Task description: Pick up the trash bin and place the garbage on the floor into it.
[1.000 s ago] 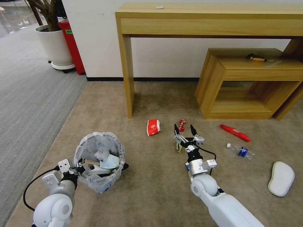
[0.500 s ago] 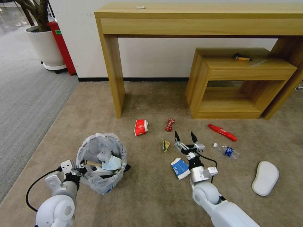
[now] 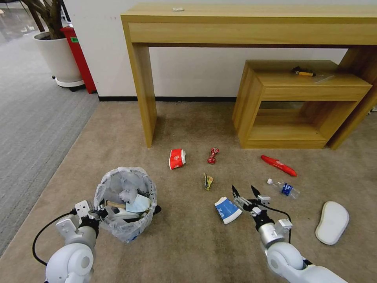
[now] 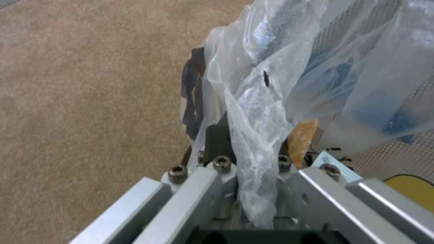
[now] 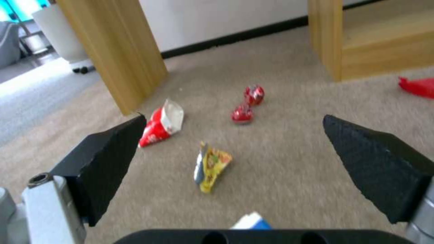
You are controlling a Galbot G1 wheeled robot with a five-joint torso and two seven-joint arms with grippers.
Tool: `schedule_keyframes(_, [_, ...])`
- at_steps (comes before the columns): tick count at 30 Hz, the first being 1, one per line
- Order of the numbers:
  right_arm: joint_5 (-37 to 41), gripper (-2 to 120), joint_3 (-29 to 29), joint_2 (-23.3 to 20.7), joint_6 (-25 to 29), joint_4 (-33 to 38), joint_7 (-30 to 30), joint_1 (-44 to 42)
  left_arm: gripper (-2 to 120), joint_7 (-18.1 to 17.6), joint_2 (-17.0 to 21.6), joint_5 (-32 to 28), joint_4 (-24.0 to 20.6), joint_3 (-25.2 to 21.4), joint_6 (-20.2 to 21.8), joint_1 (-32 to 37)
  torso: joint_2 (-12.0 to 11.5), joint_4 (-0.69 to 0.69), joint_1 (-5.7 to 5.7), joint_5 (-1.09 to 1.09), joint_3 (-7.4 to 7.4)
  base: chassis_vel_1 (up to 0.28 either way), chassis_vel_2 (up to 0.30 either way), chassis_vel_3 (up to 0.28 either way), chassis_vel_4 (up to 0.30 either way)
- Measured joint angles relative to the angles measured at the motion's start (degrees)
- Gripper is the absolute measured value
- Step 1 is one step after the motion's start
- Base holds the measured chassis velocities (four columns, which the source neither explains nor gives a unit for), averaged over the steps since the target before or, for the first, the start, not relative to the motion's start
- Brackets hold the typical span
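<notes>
The trash bin [image 3: 125, 199], grey mesh with a crinkly clear bag over its rim [image 4: 276, 98], hangs at the lower left, several pieces of litter inside. My left gripper [image 3: 100, 211] is shut on its near rim. On the beige floor [image 3: 188, 247] lies garbage: a blue-white carton [image 3: 227, 210], a yellow wrapper [image 3: 208, 181], a red paper cup [image 3: 177, 158], a twisted red wrapper [image 3: 213, 155], a long red wrapper [image 3: 279, 165], a small clear bottle [image 3: 283, 188] and a white slipper [image 3: 332, 222]. My right gripper [image 3: 245, 191] is open just right of the carton, holding nothing. In the right wrist view the yellow wrapper [image 5: 210, 166] lies ahead of the open fingers [image 5: 108, 159].
A tall wooden table [image 3: 251, 23] stands against the wall, one leg [image 3: 143, 94] close behind the red cup. A low wooden shelf unit [image 3: 298, 106] stands at the right. A white plant pot [image 3: 59, 59] and a red box [image 3: 80, 59] stand far left beside grey ribbed carpet [image 3: 35, 118].
The camera swung right at first. My right gripper has drawn back toward me, from near the yellow wrapper to beside the carton, still open. The left gripper keeps holding the bin.
</notes>
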Motion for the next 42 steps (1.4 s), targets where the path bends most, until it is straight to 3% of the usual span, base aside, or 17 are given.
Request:
schedule_keyframes(8, [1.8, 100, -2.0, 0.7, 1.2, -1.2, 0.8, -1.1, 0, 0.2, -1.7, 1.0, 0.0, -0.3, -0.1, 0.3, 0.0, 0.01, 0.0, 0.0, 0.0, 0.0, 0.0, 0.0, 0.0])
schedule_keyframes(22, [6.7, 100, 3.1, 2.4, 3.3, 2.7, 0.1, -11.0, 0, 0.1, -2.0, 1.5, 0.9, -0.6, -0.1, 0.1, 0.0, 0.0, 0.0, -0.02, 0.0, 0.0, 0.0, 0.0, 0.0])
schedule_keyframes(29, [13.2, 100, 5.0, 4.5, 5.2, 1.3, -4.3, -14.1, 0, 0.1, -1.9, 1.4, 1.6, -0.4, -0.2, -0.3, 0.0, 0.0, 0.0, 0.0, 0.0, 0.0, 0.0, 0.0, 0.0])
schedule_keyframes(31, [18.5, 100, 4.5, 6.8, 7.0, -1.9, -9.8, -14.5, 0, 0.1, -2.0, 1.5, 2.5, -0.1, -0.4, -0.7, 0.0, 0.01, -0.01, 0.01, -0.01, 0.0, 0.0, 0.0, 0.0])
schedule_keyframes(42, [25.9, 90, 1.4, 10.8, 6.8, -9.0, -17.1, -9.5, 0, 0.2, -1.6, 1.1, 3.2, -0.1, -0.6, -1.0, 0.0, 0.0, 0.0, -0.02, 0.0, 0.0, 0.0, 0.0, 0.0])
